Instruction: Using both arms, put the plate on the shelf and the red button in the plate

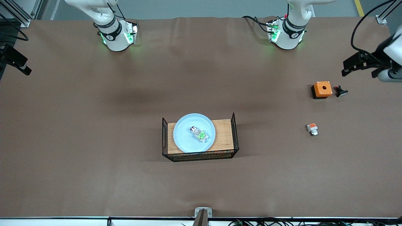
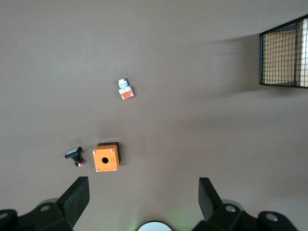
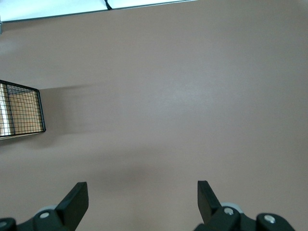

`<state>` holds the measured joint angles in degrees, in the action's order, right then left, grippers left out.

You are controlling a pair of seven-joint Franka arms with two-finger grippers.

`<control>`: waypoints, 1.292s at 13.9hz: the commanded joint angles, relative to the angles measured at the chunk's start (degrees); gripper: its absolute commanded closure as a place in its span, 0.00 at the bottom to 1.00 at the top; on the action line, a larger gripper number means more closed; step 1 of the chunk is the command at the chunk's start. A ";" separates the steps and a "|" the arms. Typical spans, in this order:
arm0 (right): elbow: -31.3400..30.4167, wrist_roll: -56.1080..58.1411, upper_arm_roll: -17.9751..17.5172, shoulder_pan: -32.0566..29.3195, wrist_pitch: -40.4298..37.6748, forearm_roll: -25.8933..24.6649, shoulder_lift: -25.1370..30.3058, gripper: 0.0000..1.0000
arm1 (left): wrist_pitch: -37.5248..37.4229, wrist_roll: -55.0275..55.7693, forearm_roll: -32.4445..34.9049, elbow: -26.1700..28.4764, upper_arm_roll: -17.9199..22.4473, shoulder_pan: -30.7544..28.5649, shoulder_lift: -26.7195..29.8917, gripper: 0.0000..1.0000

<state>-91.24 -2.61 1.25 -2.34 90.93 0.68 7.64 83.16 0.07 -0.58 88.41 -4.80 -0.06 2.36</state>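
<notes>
The pale blue plate (image 1: 185,138) lies on the wooden floor of a black wire basket (image 1: 234,131) at the middle of the table. A white-grey piece with a green patch lies on the plate. My left gripper (image 1: 358,70) is open and empty, up over the left arm's end of the table; in the left wrist view (image 2: 144,185) bare table shows between its fingers. My right gripper (image 1: 17,61) is open and empty over the right arm's end; the right wrist view (image 3: 143,187) shows bare table under it.
An orange box (image 1: 322,89) (image 2: 106,157) with a black push-button (image 1: 341,91) (image 2: 74,155) beside it sits toward the left arm's end. A like switch piece with an orange-red patch (image 1: 312,129) (image 2: 126,89) lies nearer the front camera. The basket's wire end shows in both wrist views (image 2: 284,55) (image 3: 21,113).
</notes>
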 commanded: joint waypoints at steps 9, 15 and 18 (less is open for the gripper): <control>0.89 0.68 -0.20 -0.29 -0.40 -0.95 -0.70 0.00 | 2.27 3.09 0.05 5.46 -0.21 3.14 5.55 0.00; 0.89 0.33 -0.20 -0.12 -0.32 -0.95 -0.70 0.00 | 2.27 3.09 0.14 5.55 -0.12 3.23 5.64 0.00; 0.89 0.24 -0.20 -0.12 -0.23 -0.95 -0.70 0.00 | 2.36 3.00 0.14 5.46 -0.03 3.14 5.55 0.00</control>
<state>-91.24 -2.60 1.32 -2.34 90.96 0.68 7.29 84.45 2.50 -0.58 92.29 -4.95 2.95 6.30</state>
